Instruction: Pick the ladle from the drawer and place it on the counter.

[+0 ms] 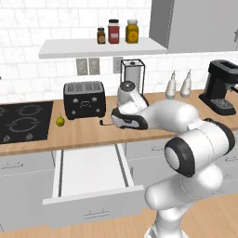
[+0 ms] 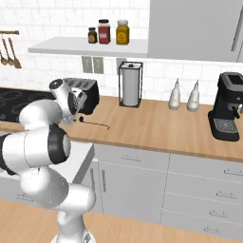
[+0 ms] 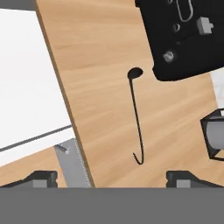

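Gripper [image 3: 111,177]: jaws stand wide apart, nothing between them; it hangs over the counter, above the hooked end of the ladle, not touching it.
Finger tips [image 3: 41,178]: two small dark tips, one each side at bottom of hand view, ladle handle between them but farther off.
Ladle [image 3: 136,118]: thin black, lies flat on the wood. Small round bowl just beside the toaster's corner; long handle runs away from it and ends in a hook. In right base view it lies on the worktop in front of the toaster, near the hand.
Counter [image 2: 156,128]: light-brown wood grain, over grey cabinets.
Drawer [image 1: 88,174]: pulled out below counter edge, white inside, light grey front w/ slim bar handle. Inside looks bare.
Toaster [image 1: 84,99]: black, on counter, left of the hand in left base view.
Pear [image 1: 60,121]: small, yellow-green, just beside toaster's left front.
Towel holder [image 2: 130,84]: upright at the back, w/ grey roll.
Coffee machine [image 2: 227,107]: black, far right, well apart from ladle.
Shelf [image 1: 100,46]: white, three jars on it.
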You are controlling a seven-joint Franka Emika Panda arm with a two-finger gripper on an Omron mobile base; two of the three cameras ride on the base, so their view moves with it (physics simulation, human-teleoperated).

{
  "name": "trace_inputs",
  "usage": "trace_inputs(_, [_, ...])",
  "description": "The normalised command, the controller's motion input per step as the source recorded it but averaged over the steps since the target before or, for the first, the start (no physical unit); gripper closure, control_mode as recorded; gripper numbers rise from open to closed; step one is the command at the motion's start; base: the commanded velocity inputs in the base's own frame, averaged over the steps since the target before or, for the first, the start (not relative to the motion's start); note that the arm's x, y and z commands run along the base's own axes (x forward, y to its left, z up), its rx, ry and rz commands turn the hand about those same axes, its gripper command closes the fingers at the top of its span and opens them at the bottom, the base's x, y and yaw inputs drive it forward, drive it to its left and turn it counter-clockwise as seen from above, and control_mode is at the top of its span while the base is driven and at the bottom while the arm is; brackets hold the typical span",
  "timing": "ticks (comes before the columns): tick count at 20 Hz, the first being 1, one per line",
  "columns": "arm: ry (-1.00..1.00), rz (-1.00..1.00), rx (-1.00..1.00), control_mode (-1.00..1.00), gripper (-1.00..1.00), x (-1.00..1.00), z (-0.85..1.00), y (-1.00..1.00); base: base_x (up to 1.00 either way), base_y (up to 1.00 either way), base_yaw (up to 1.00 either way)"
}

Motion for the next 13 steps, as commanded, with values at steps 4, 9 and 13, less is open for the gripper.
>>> trace_inputs(4, [-0.22,0.0,0.0,-1.0,-1.0,-0.82,0.75,0.0,0.0,0.0,0.0])
trace_inputs(9, [-0.19,0.0,0.0,-1.0,-1.0,-0.5,0.64,0.0,0.0,0.0,0.0])
trace_inputs(13, [-0.14,0.0,0.02,-1.0,-1.0,-0.32,0.7,0.0,0.0,0.0,0.0])
